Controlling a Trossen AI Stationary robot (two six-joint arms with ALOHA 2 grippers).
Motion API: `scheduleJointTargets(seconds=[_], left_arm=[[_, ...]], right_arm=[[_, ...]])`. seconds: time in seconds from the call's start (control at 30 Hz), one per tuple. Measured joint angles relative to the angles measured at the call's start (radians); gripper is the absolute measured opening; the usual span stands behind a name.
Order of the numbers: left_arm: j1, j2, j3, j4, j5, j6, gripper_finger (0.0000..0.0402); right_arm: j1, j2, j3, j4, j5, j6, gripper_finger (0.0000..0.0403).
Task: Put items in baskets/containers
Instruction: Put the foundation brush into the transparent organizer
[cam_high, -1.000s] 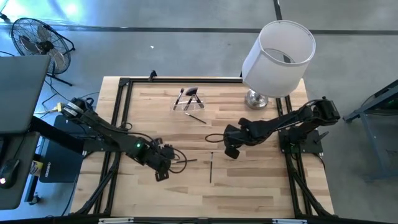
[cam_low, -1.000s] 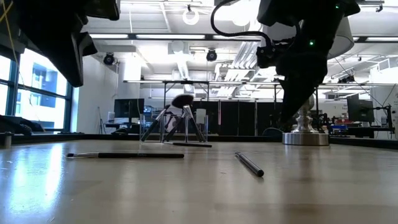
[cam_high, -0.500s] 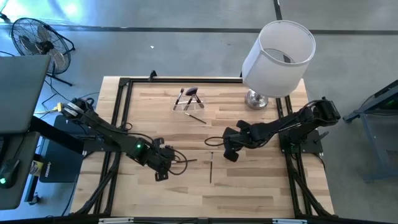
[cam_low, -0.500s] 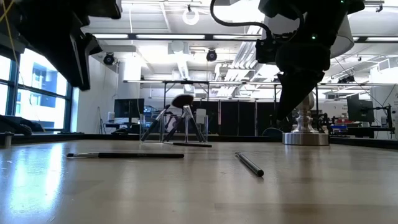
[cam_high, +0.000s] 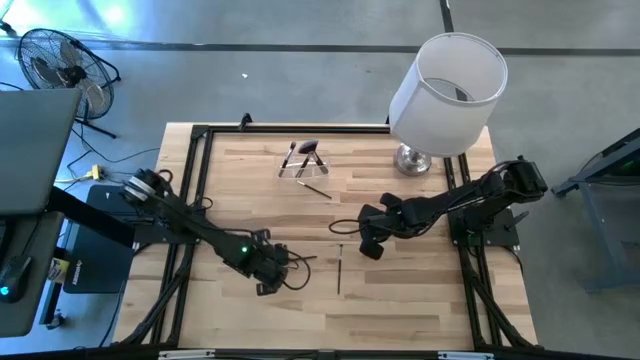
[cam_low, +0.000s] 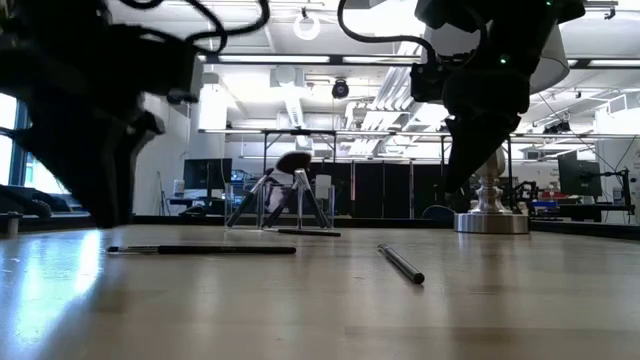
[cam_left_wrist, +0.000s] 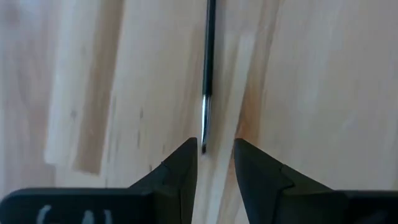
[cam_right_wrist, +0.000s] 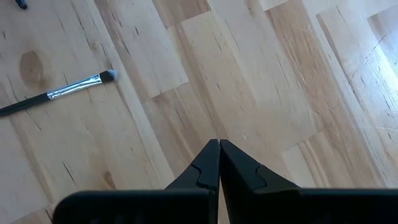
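Observation:
A slim dark brush (cam_high: 303, 260) with a silver ferrule lies flat on the wood near the table's middle. My left gripper (cam_high: 272, 275) is down at its left end. In the left wrist view the open left gripper (cam_left_wrist: 214, 146) has one finger on either side of the brush's bristle tip (cam_left_wrist: 203, 148). A second dark brush (cam_high: 339, 275) lies beside it. My right gripper (cam_high: 368, 247) hangs shut over the table's middle, holding nothing (cam_right_wrist: 219, 144). The clear holder (cam_high: 303, 163) stands near the far edge with several brushes in it, one with a fluffy brown head (cam_low: 293, 160).
A big white lampshade (cam_high: 445, 80) on a silver base (cam_high: 412, 158) stands at the far right corner. One more thin brush (cam_high: 316, 189) lies just in front of the holder. A silver-ferruled brush (cam_right_wrist: 74, 88) shows ahead of the right gripper. Black frame rails border the table.
My left gripper has come down to the left end of the lying brush. The brushes and the holder have stayed where they were.

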Motion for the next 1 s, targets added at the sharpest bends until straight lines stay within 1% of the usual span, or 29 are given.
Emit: scheduleJointTargets(seconds=[0.13, 0.27, 0.4, 0.57, 0.67, 0.83, 0.87, 1.0], left_arm=[[0.0, 0.052, 0.002, 0.001, 0.016, 0.0, 0.0101], [0.0, 0.086, 0.004, -0.01, 0.01, 0.0, 0.0101], [-0.002, 0.108, 0.006, -0.01, -0.013, 0.0, 0.0101], [-0.002, 0.117, 0.005, -0.01, -0.014, 0.003, 0.0097], [-0.002, 0.118, 0.004, -0.006, -0.013, 0.0, 0.0076], [-0.002, 0.12, 0.004, 0.0, 0.008, -0.001, 0.0013], [-0.001, 0.12, 0.004, 0.001, 0.014, -0.005, 0.0007], [-0.001, 0.12, 0.003, 0.002, 0.015, -0.046, 0.0006]], right_arm=[[0.0, 0.0, 0.0, 0.002, 0.0, 0.0, 0.0003], [0.0, 0.0, 0.0, 0.003, -0.011, 0.0, 0.0002], [0.0, 0.0, 0.0, 0.005, -0.023, 0.0, 0.0006], [0.0, 0.0, 0.0, 0.012, -0.023, 0.0, 0.0003], [0.0, 0.0, 0.0, 0.021, -0.024, -0.016, 0.0002], [0.0, 0.0, 0.0, 0.033, -0.024, -0.018, 0.0007], [0.0, 0.0, 0.0, 0.033, -0.024, -0.018, 0.0006], [0.0, 0.0, 0.0, 0.033, -0.024, -0.019, 0.0002]])
